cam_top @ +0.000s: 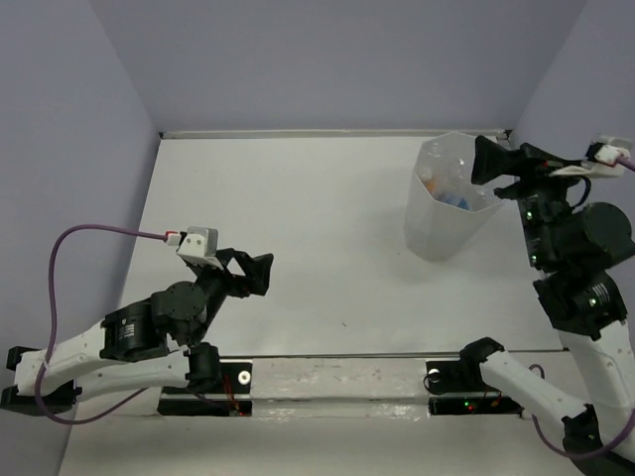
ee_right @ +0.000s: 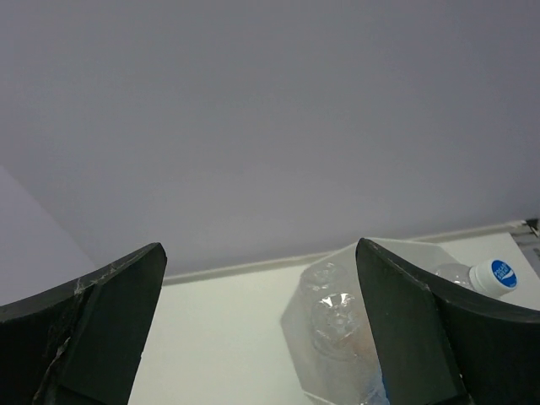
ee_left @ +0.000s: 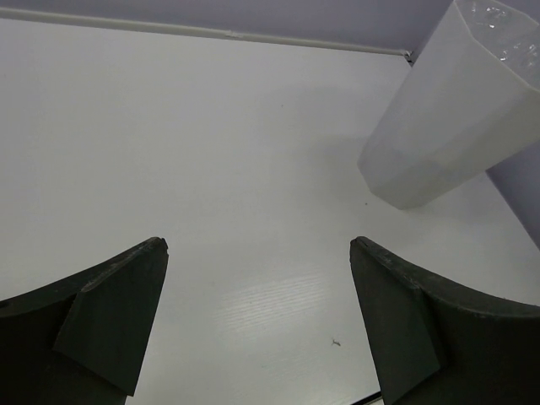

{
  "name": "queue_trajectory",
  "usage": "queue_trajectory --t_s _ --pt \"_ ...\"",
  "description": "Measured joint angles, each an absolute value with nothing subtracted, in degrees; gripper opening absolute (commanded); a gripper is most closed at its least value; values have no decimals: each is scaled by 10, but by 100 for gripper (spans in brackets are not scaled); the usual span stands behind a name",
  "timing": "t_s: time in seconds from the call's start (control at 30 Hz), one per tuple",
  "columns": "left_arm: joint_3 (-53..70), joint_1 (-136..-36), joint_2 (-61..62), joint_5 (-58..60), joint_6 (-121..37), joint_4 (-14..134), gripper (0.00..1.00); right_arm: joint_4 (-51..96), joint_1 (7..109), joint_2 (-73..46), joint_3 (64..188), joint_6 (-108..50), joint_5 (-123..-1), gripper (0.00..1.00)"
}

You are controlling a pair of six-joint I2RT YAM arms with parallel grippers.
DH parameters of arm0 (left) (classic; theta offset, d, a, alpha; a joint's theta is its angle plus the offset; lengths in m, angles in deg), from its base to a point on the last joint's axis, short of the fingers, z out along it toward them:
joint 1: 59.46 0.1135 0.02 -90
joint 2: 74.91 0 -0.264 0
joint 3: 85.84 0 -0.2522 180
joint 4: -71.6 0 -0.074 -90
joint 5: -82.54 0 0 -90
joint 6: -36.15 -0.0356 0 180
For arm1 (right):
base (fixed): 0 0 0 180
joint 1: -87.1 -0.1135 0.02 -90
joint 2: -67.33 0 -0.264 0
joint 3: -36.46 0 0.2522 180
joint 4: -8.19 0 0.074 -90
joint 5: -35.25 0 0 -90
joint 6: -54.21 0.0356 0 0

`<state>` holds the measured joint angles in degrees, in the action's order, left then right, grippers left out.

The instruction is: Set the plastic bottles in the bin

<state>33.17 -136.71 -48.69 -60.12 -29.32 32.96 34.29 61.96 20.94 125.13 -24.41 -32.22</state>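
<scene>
The plastic bottles (cam_top: 448, 196) all appear to be inside the bin (cam_top: 435, 236). From overhead I make out orange and blue patches among clear plastic through its open top, though I cannot count them. On my right wrist feed one clear bottle with a blue-and-white cap (ee_right: 494, 276) lies near the rim. The ribbed bases of other clear ones show through the translucent wall. The bin stands upright in the far right corner of the tabletop (cam_top: 298, 218), close to the far edge and right edge. I see no bottle on the white surface outside it. The right gripper (cam_top: 488, 161) overlaps the right side of the bin's rim in the overhead view. How high above it I cannot tell. Its dark fingers (ee_right: 405, 321) are spread wide with nothing between them but the lavender back wall (cam_top: 327, 59) and part of the bin. The left gripper (cam_top: 256, 273) hangs well apart from the bin, over the near left part of the table and pointing toward the middle. Its fingers (ee_left: 110, 312) are likewise far apart and carry nothing, only bare table showing between them. A small dark speck (ee_left: 336, 342) sits on the surface just ahead of that gripper. A purple cable (cam_top: 89, 233) loops from the left wrist camera out over the left edge.
</scene>
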Motion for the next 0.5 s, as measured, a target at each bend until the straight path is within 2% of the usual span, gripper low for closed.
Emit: queue_trajectory --t_s 0.27,0.5 --pt "333 -1366 -499 -598 -299 347 99 332 620 389 1190 -190 -375 100" --pt "340 -1366 -552 -574 -350 435 99 335 620 439 1177 -187 -382 100"
